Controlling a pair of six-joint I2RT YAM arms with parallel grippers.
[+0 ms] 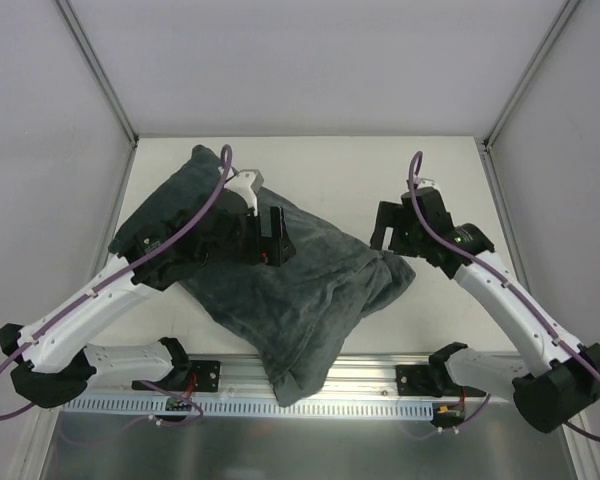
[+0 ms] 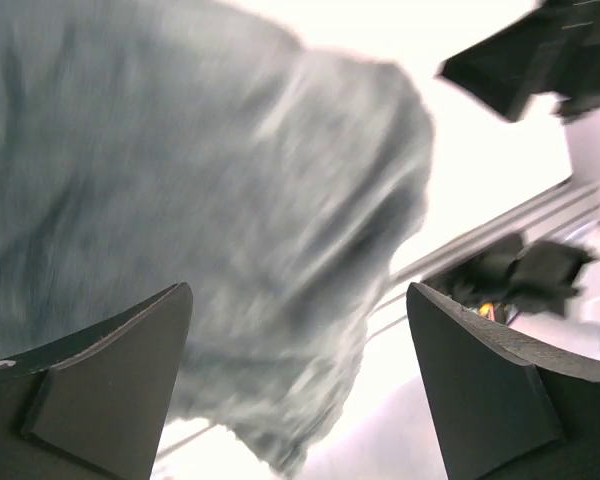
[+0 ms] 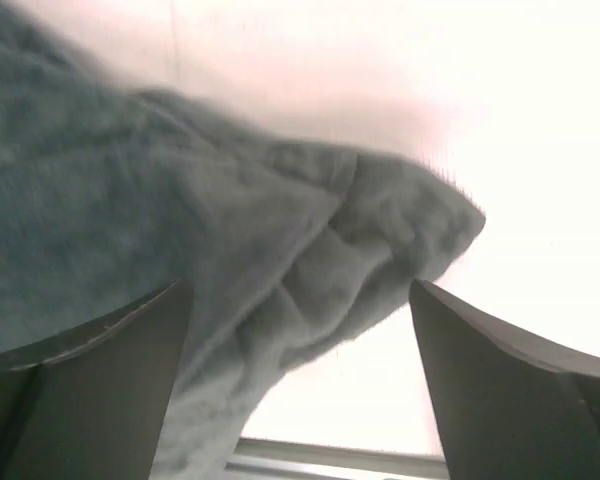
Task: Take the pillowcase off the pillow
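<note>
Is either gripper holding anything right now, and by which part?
Nothing is held. The left gripper and the right gripper both stand open over the pillowcase, no fabric between their fingers.

A pale cream tabletop (image 1: 320, 165) fills the middle of the overhead view, its bare surface showing mostly toward 12 and 1 o'clock. Along its near edge at 6 o'clock runs a silver aluminium rail (image 1: 370, 372), with a white perforated strip (image 1: 110, 405) just below it toward 7 o'clock and a dull grey metal sheet (image 1: 310, 450) at the very bottom. Plain white wall panels (image 1: 310, 60) close in the back and both sides, joined by one metal strut (image 1: 98, 70) at 11 o'clock and a second strut (image 1: 536, 70) at 1 o'clock.
</note>
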